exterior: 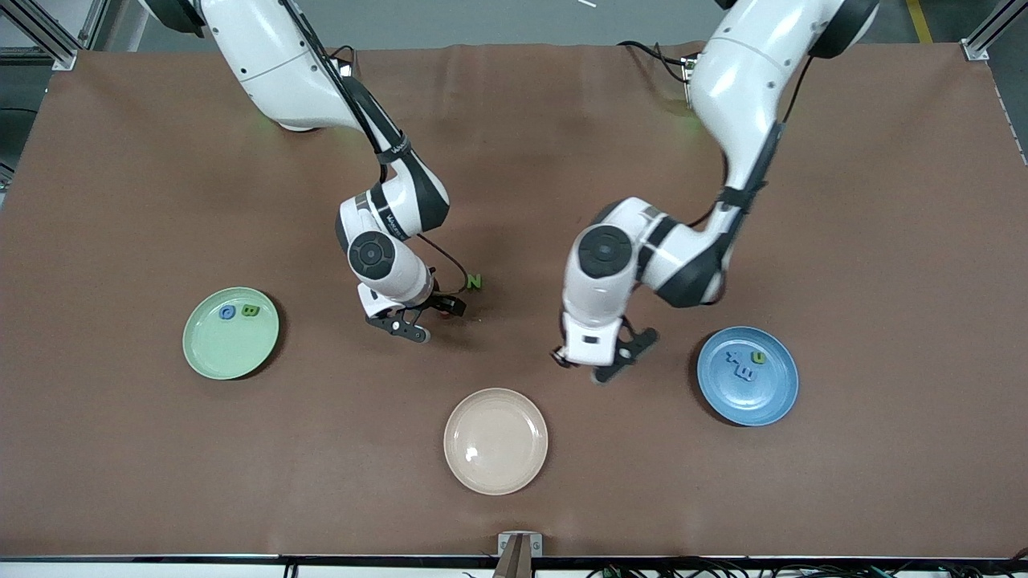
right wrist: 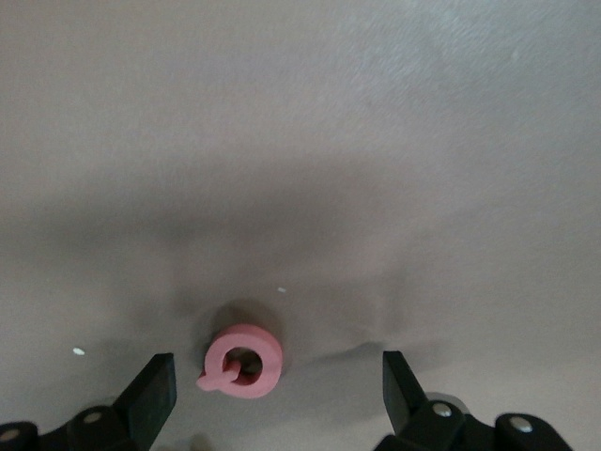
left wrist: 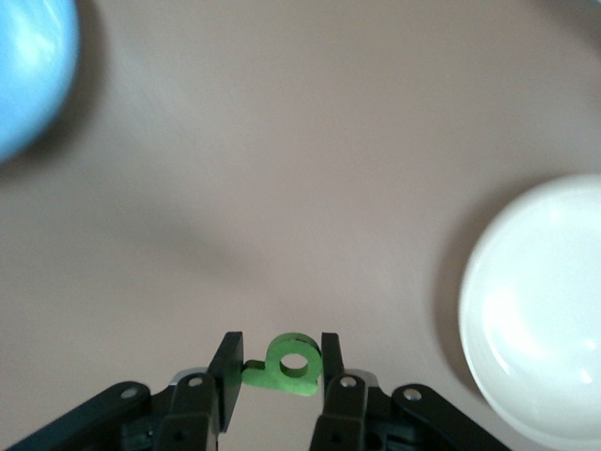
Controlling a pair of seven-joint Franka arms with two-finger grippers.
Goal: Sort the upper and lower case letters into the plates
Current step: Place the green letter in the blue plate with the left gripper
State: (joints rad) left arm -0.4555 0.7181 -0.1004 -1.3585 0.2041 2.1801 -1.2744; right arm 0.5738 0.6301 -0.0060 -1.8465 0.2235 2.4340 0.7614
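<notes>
My left gripper [exterior: 582, 365] [left wrist: 279, 365] is shut on a small green letter [left wrist: 293, 365] with a round hole, over the bare table between the blue plate [exterior: 783, 393] and the cream plate. The blue plate holds two blue letters [exterior: 739, 365] and a green one [exterior: 756, 358]. My right gripper [exterior: 430, 317] [right wrist: 277, 385] is open, low over a pink Q [right wrist: 244, 361] that lies on the table between its fingers [right wrist: 155, 385]. A green N [exterior: 475, 282] lies beside that gripper. The mint green plate [exterior: 217, 357] holds a blue letter [exterior: 227, 311] and a green B [exterior: 250, 310].
A cream-beige plate [exterior: 495, 441] sits empty near the front edge, between the two arms' ends; it also shows in the left wrist view [left wrist: 545, 319]. Brown cloth [exterior: 144, 201] covers the whole table.
</notes>
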